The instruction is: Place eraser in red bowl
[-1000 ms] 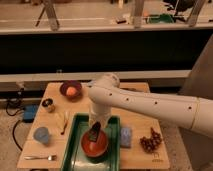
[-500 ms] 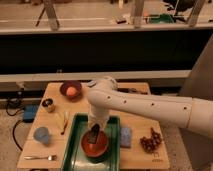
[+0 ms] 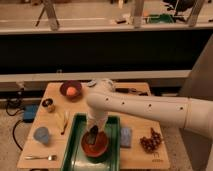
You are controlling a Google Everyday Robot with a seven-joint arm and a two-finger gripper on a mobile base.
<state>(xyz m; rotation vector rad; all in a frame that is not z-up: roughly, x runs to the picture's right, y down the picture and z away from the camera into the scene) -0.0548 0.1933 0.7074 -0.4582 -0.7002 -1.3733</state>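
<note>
The red bowl (image 3: 95, 145) sits in a green tray (image 3: 78, 131) on the wooden table. My white arm reaches in from the right and bends down over the tray. My gripper (image 3: 93, 134) hangs just above the bowl's inside, dark against it. A small dark shape at the gripper's tip may be the eraser, but I cannot tell it apart from the gripper.
A maroon bowl with an orange ball (image 3: 71, 90) stands at the back left. A pale blue-grey pad (image 3: 126, 137) lies right of the tray, dark grapes (image 3: 151, 141) further right. A blue cup (image 3: 41, 135), a fork (image 3: 40, 157), a banana (image 3: 64, 122) and a small dark jar (image 3: 48, 105) lie on the left.
The arm has shifted slightly left and the gripper has come a little lower over the red bowl.
</note>
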